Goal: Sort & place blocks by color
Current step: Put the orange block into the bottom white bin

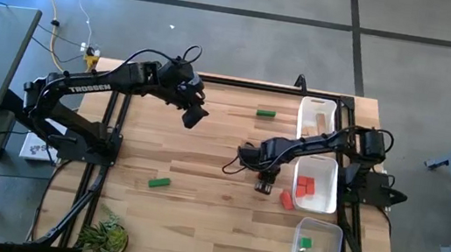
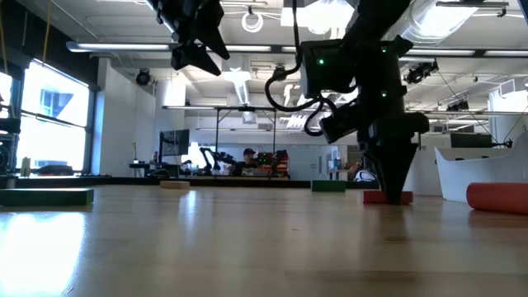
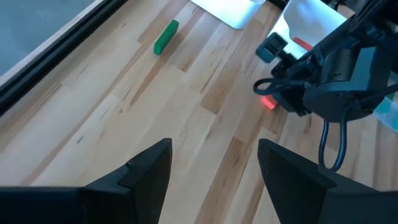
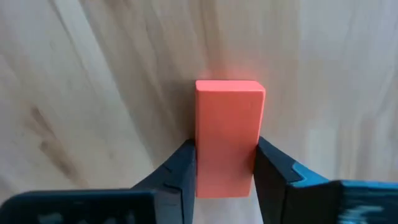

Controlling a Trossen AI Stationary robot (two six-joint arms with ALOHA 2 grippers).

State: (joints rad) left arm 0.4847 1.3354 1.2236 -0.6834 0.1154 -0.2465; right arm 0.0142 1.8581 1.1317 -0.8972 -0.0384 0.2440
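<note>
A red block (image 4: 227,127) lies flat on the wooden table, right of the middle, with my right gripper (image 4: 226,158) over it and shut on it. In the low view the block (image 2: 374,196) shows under the fingertips. My left gripper (image 1: 194,115) hangs open above the table's far left part, with nothing between its fingers. Loose on the table lie a green block (image 1: 265,112) at the far side, another green block (image 1: 159,183) nearer the left, and a second red block (image 1: 287,199) beside the right gripper. My right gripper pinches the red block by its two long sides (image 4: 200,163) between its two fingers (image 4: 181,171), toward one end of the block. The fingers come from above, pointing down, and lie across it. The block rests flat on the table.
At the table's right edge stand a white tray (image 1: 328,196) with red blocks, a second white tray (image 1: 305,117) holding a tan block farther back, and a clear tray (image 1: 333,238) with green blocks near the front. A small plant (image 1: 104,237) sits at the near left.
</note>
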